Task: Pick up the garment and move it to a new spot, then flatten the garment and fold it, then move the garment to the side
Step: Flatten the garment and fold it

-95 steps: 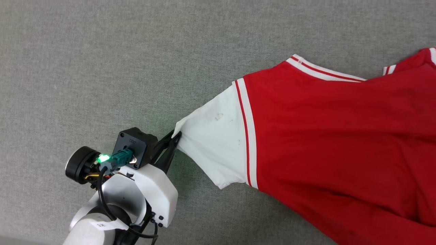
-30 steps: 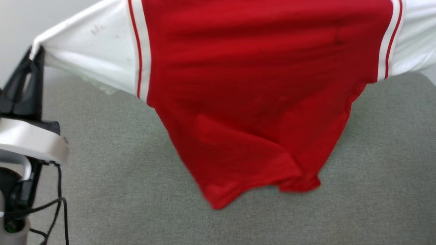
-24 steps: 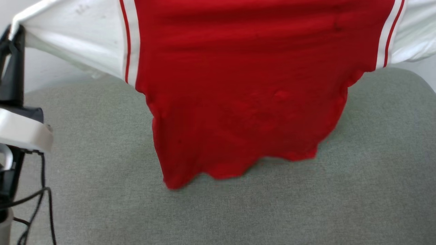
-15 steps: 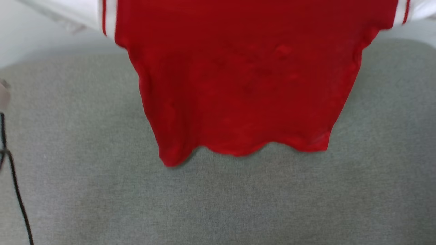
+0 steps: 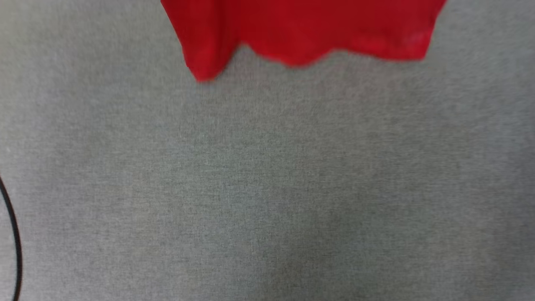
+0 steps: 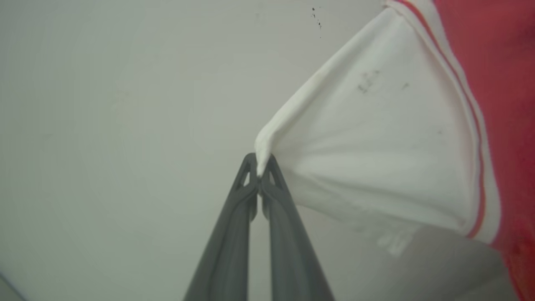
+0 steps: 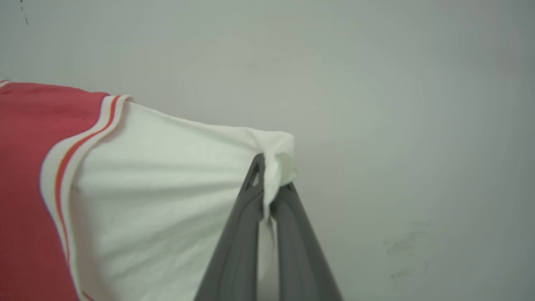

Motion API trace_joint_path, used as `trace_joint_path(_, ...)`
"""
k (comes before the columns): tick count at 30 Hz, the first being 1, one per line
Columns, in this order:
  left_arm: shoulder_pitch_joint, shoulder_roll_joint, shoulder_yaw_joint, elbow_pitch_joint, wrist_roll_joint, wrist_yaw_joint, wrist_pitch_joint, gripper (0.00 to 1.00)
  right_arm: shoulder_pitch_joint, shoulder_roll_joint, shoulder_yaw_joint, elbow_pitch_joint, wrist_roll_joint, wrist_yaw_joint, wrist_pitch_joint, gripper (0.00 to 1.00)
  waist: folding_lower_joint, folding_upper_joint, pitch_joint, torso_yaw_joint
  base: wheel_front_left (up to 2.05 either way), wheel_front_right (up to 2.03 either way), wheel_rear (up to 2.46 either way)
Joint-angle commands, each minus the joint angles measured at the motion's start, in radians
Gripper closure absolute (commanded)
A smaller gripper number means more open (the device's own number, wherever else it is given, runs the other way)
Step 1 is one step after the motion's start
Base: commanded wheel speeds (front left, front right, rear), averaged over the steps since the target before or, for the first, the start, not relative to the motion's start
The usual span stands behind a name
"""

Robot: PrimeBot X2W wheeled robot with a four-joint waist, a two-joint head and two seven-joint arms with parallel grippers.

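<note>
Left tool (image 6: 260, 168) was pressed together, pinching the cuff tip of one white sleeve of the garment (image 6: 376, 138). In the left wrist view the sleeve fanned out from the pinch, up and to the right toward the red body. Right tool (image 7: 267, 186) was likewise clamped on a bunched bit of the other white sleeve, the cloth spreading to that view's left. From the head view I noted the red hem, blurred, over the far part of the grey worktop (image 5: 267, 188); I could not tell whether it touched. A thin black cable (image 5: 16, 238) showed at the near-left edge.

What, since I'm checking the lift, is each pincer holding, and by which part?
Both hold the shirt: the left pincer is shut on the tip of one white sleeve, the right pincer on the tip of the other sleeve.
</note>
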Motion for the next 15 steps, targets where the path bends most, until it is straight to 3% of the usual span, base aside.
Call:
trace_joint_path(1, -0.085, -0.004, -0.018, 0.056, 0.017, 0.0, -0.031, 1.0, -0.07, 0.01, -0.016, 0.042, -0.028, -0.002, -0.032, 1.0, -0.0004, 0.0, 0.099, 0.019, 0.0, 0.0, 0.0)
trace_joint_path(9, -0.441, -0.078, -0.082, 0.327, 0.086, 0.011, -0.2, 1.0, -0.338, 0.069, -0.109, 0.254, -0.149, -0.002, -0.185, 1.0, -0.0004, 0.0, 0.198, 0.026, 0.0, 0.0, 0.0)
trace_joint_path(15, -0.565, -0.128, -0.124, 0.499, 0.11, 0.009, -0.302, 1.0, -0.441, 0.101, -0.18, 0.379, -0.225, -0.002, -0.275, 1.0, -0.0004, 0.0, 0.232, 0.034, 0.0, 0.0, 0.0)
